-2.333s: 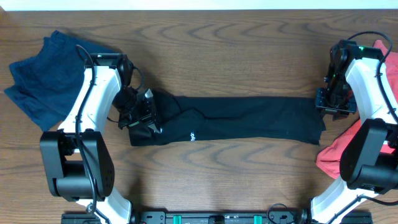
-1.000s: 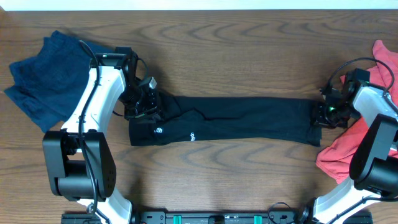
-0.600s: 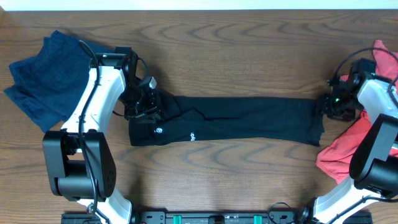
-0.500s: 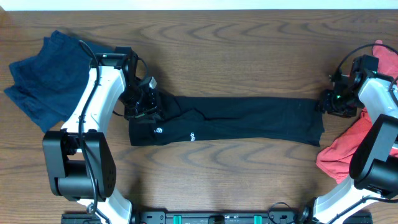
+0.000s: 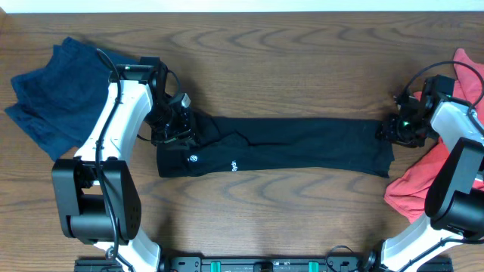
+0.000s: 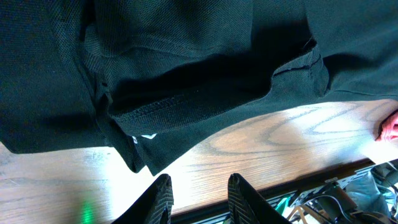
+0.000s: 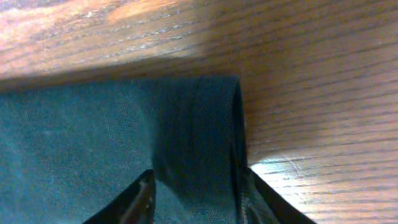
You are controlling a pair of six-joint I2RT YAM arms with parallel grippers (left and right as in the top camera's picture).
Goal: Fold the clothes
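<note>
The black T-shirt (image 5: 287, 147) lies folded into a long band across the table, with small white logos (image 5: 194, 159) near its left end. My left gripper (image 5: 175, 125) is open over the shirt's left end. In the left wrist view its fingers (image 6: 198, 199) hang empty above wood, just past the shirt's hem (image 6: 186, 50). My right gripper (image 5: 395, 130) is at the shirt's right end. In the right wrist view it (image 7: 194, 199) is open, with its jaws standing either side of the folded edge (image 7: 199, 124).
A navy blue garment (image 5: 53, 91) lies crumpled at the far left. A pinkish-red garment (image 5: 423, 185) lies at the right edge, under the right arm. The wooden table (image 5: 287, 60) shows behind the shirt, and a dark rail (image 5: 265, 264) runs along the front.
The right gripper dropped to the shirt's right end, drew off to the right, then came back left onto the edge. The left gripper shifted up slightly and the left end now lies flatter.
</note>
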